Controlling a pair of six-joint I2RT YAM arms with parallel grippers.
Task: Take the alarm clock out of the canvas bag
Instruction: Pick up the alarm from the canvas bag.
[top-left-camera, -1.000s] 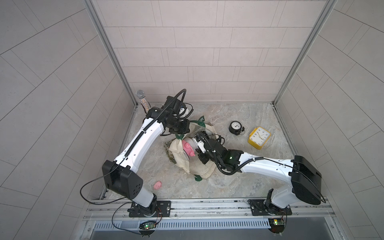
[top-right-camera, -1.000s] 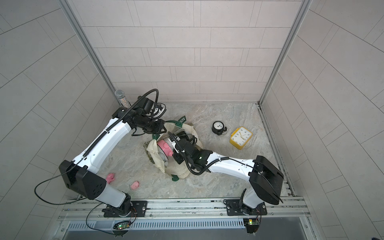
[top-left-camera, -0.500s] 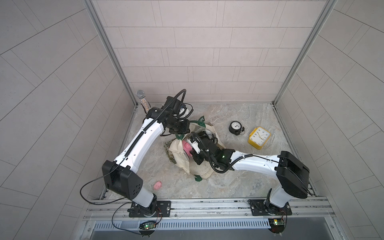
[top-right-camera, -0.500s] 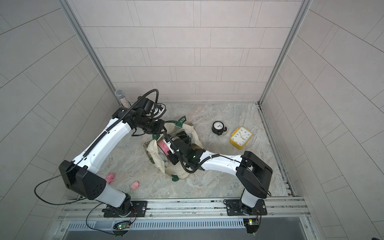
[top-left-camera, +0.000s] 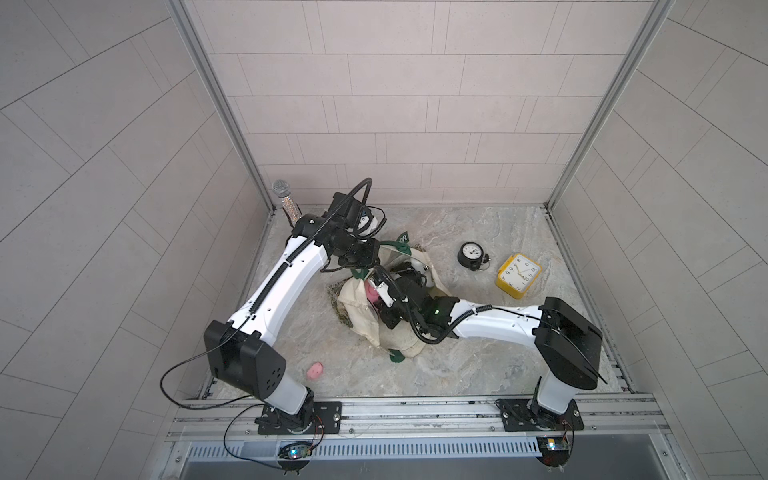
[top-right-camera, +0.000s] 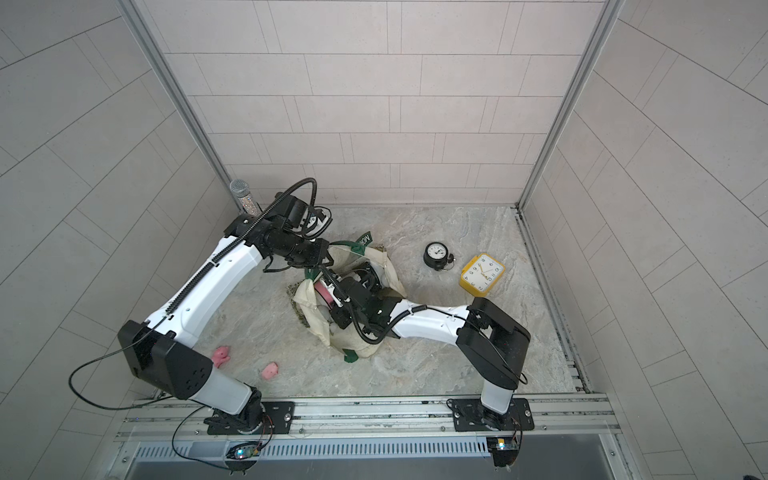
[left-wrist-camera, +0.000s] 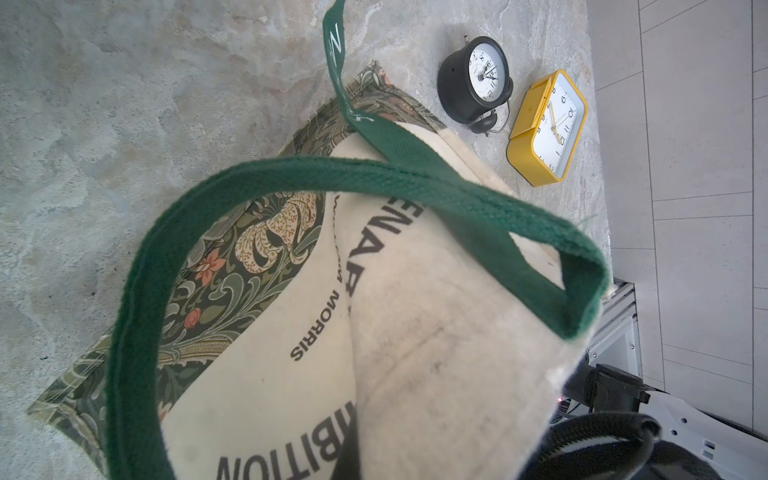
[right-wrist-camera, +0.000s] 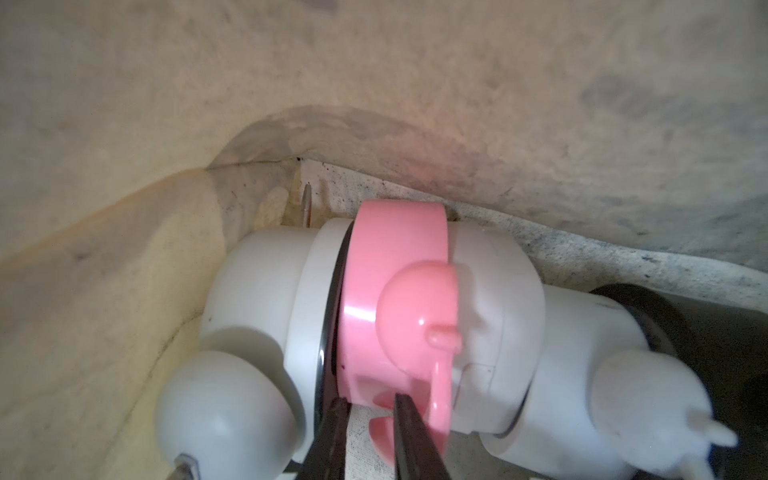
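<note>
Marbled grey stone surface (top-left-camera: 478, 365), pale tiled walls (top-left-camera: 374, 104) around it; a black round twin-bell clock (top-left-camera: 471, 254) and a yellow square clock (top-left-camera: 518, 276) sit apart from your cream canvas bag (top-left-camera: 357, 316). Inside it lies the pink-and-white round alarm clock (right-wrist-camera: 395, 291). Your left gripper (top-left-camera: 368, 255) is clamped on the bag's cream canvas. The right gripper (right-wrist-camera: 368, 436), reaching inside, shows a narrow gap at the clock's pink edge — you cannot tell whether it grips.

The canvas bag (left-wrist-camera: 415, 332) is matt cloth; alarm clock (right-wrist-camera: 395, 291) glossy plastic.
</note>
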